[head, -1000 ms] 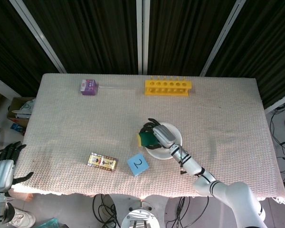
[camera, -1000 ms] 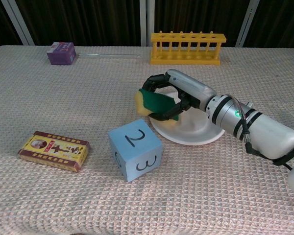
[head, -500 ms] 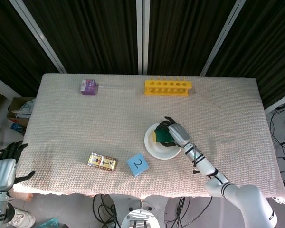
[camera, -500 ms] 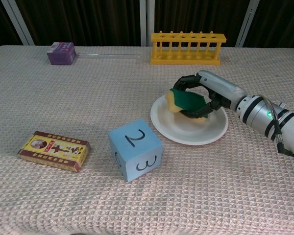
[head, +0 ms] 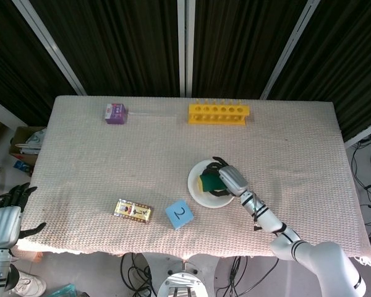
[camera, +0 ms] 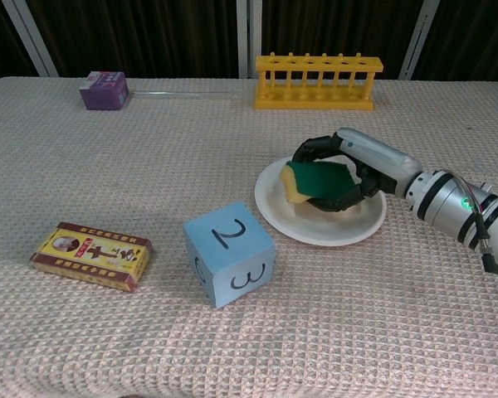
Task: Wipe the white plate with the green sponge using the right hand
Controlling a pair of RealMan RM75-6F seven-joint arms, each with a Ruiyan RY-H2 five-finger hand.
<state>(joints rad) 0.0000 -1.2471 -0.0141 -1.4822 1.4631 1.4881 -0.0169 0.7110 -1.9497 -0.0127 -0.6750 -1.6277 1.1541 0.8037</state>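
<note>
My right hand (camera: 349, 166) (head: 226, 179) grips the green and yellow sponge (camera: 311, 182) (head: 208, 182) from the right. It holds the sponge down over the middle of the white plate (camera: 315, 228) (head: 198, 195). The sponge's yellow edge faces left, toward the cube. The plate lies flat right of the table's centre. My left hand (head: 6, 213) hangs off the table's left edge with its fingers spread, holding nothing.
A blue numbered cube (camera: 228, 253) stands just left of the plate's front. A yellow and red card box (camera: 91, 254) lies front left. A yellow test tube rack (camera: 318, 81) and a purple box (camera: 104, 89) stand at the back.
The right hand carried the sponge from the plate's left rim to the right and then settled it over the plate's middle. The plate shifted slightly. The left hand stayed still.
</note>
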